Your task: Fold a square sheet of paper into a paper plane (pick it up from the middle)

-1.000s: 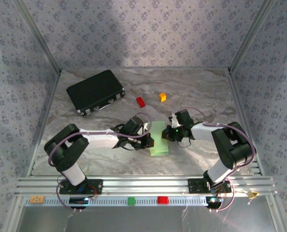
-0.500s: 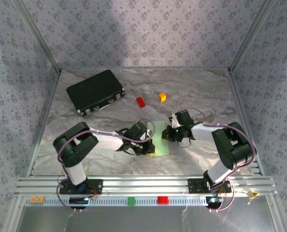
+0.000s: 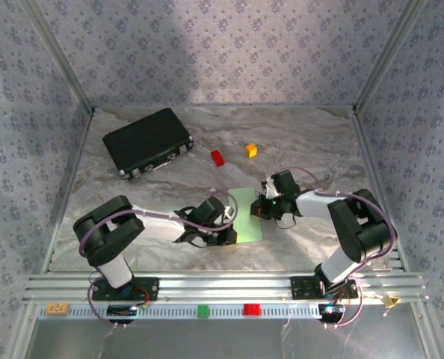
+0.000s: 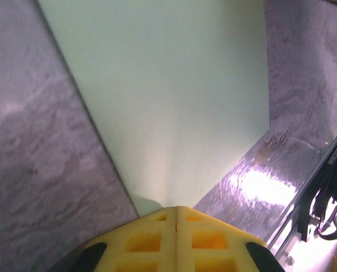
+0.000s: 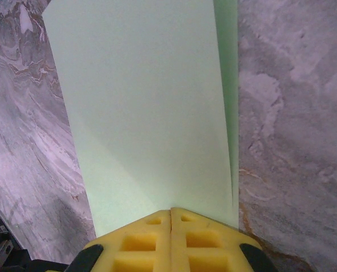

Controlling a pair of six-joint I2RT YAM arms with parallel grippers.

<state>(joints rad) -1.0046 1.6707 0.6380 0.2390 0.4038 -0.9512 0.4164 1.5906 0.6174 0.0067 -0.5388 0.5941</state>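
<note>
The grey marbled surface [image 3: 117, 187] sits inside patterned walls, and the paper [image 3: 246, 213] lies flat on it near the middle, between my two arms. From above it looks like a narrow upright rectangle, not a square. In the right wrist view a top layer ends just short of a second green edge along the right side. I judge from this that the sheet is folded in half and that the first fold is made.

The left gripper [image 4: 176, 209] is fully closed, its yellow fingers pressed together with nothing between them. Its tip is at the paper's near-left corner. The right gripper [image 5: 170, 211] is closed in the same way and holds nothing; it rests over the paper's right edge. I read both as pressing down, either to flatten the crease or to pin the sheet, though I cannot confirm contact.

The paper shows no diagonal folds, no point and no wings. I put the task at an early stage, with the nose folds and the wing folds all left to do.

A black case [image 3: 147, 140] lies well apart at the far left, with a red block [image 3: 217, 157] and an orange block [image 3: 251, 149] beyond the paper.
</note>
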